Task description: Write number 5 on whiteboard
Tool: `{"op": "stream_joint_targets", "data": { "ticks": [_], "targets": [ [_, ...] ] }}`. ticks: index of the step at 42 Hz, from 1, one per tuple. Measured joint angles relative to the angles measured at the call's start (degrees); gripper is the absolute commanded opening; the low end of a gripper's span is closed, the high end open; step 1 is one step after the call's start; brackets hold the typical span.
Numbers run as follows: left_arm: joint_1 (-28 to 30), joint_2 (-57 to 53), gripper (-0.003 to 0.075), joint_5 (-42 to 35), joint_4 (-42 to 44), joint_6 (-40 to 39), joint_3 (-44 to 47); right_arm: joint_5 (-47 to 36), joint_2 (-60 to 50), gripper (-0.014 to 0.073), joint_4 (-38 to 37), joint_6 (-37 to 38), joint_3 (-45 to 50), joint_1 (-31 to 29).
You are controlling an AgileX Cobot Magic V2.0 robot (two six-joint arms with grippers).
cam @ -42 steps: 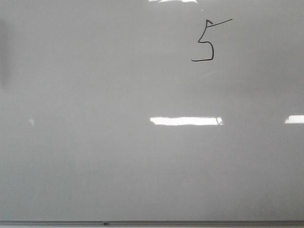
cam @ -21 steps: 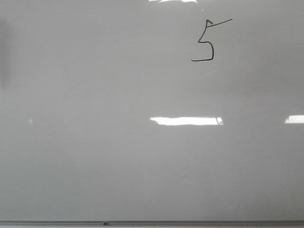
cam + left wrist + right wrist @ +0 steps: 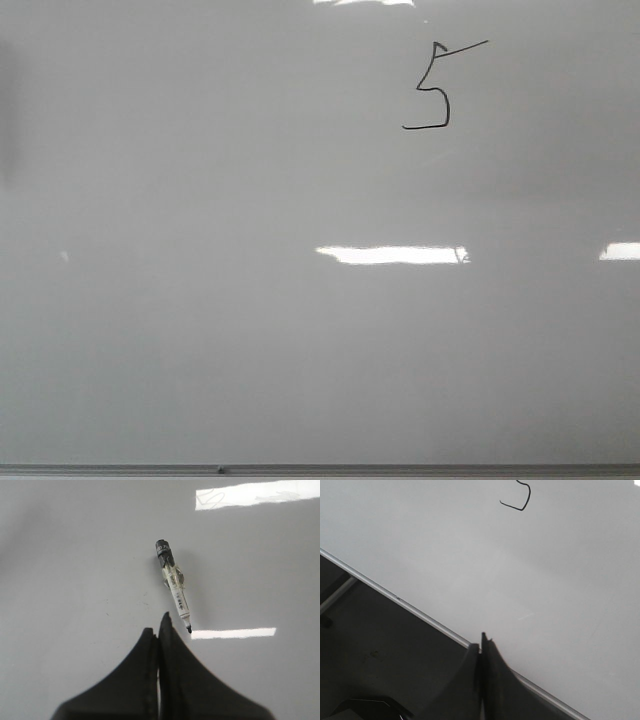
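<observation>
The whiteboard (image 3: pixel 250 340) fills the front view, pale grey and glossy. A small black hand-drawn number 5 (image 3: pixel 440 90) with a long slanted top stroke stands at its upper right. Its lower curve shows in the right wrist view (image 3: pixel 517 502). No gripper shows in the front view. My left gripper (image 3: pixel 158 630) is shut and empty over the board (image 3: pixel 75 555); a marker (image 3: pixel 173 582) with a black cap end and bare tip lies on the board just beyond it. My right gripper (image 3: pixel 482 647) is shut and empty over the board's frame edge (image 3: pixel 420 612).
Bright rectangular light glare (image 3: pixel 392 255) lies across the board's middle, more at the right (image 3: pixel 620 251). The thin grey bottom frame (image 3: pixel 400 469) runs along the near edge. In the right wrist view a dark area (image 3: pixel 375 655) lies beyond the frame.
</observation>
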Motion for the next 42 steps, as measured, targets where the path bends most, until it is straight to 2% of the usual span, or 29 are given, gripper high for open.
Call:
{"op": "stream_joint_targets", "data": {
  "ticks": [16, 42],
  "targets": [
    [-1.87, 0.0, -0.002, 2.71, 0.0, -0.91, 0.0, 0.0, 0.0, -0.007, 0.0, 0.0, 0.0, 0.0],
    [-2.74, 0.0, -0.002, 2.14, 0.0, -0.91, 0.0, 0.0, 0.0, -0.007, 0.0, 0.0, 0.0, 0.0]
  ]
}}
